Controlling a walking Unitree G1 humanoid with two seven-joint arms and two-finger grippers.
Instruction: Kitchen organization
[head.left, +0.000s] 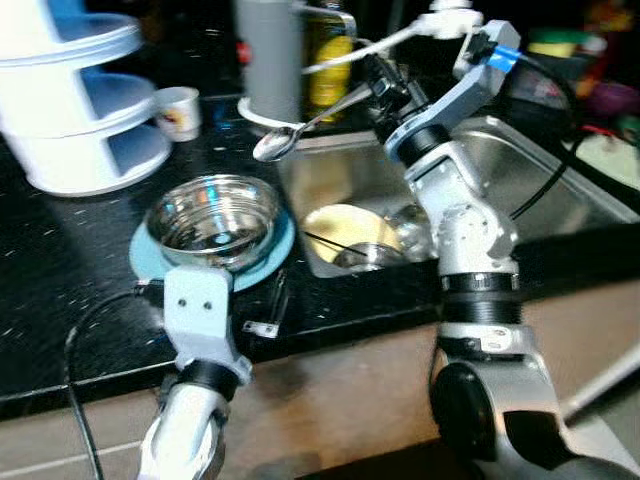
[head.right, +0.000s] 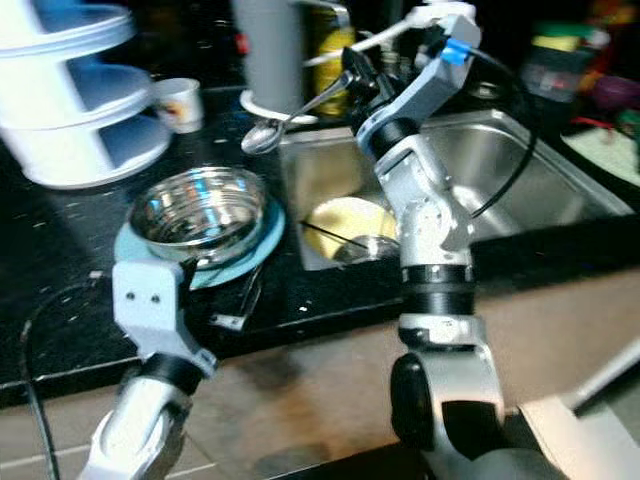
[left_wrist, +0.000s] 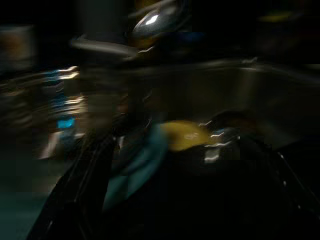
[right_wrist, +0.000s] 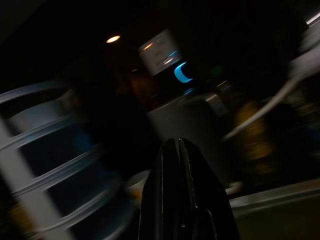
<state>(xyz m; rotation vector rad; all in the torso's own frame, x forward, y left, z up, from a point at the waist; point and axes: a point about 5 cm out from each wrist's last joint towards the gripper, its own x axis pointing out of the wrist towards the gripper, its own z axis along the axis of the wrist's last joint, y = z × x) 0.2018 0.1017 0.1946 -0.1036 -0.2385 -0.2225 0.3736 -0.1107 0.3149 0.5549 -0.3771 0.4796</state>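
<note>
One spoon (head.left: 300, 133) is up in the air, in the upper middle of the head pictures. The right gripper (head.left: 385, 88) holds it by the end of its thin handle, and the fingers are pressed tight together, as the right wrist picture shows. The round end of the spoon pokes out toward the left of the frame, over the edge where the black counter (head.left: 70, 260) meets the sink (head.left: 540, 190). A tall gray holder (head.left: 270, 60) stands just behind it, at the top of the frame.

I think the spoon could slip. It is long and shiny and is held only at one end, so it may tip or slide out. If it falls, it could drop into the sink onto the yellow plate (head.left: 345, 228) and other dishes (head.left: 385, 250) down there, or bang on the counter.

I also think the spoon could bump the gray holder if the arm swings too fast or too low. The holder is tall, so a push might knock it over.

Lower left of the frame, a steel bowl (head.left: 213, 218) sits on a blue plate (head.left: 275, 255). The left gripper (left_wrist: 120, 150) is just below the bowl, near the counter's front edge. The left wrist picture is too dark and blurry, so I cannot tell if it is open or closed. If that arm jerks up, it could hit the bowl and slide it off the plate.

A white and blue rack (head.left: 80, 100) and a small cup (head.left: 178, 112) stand in the upper left
</note>
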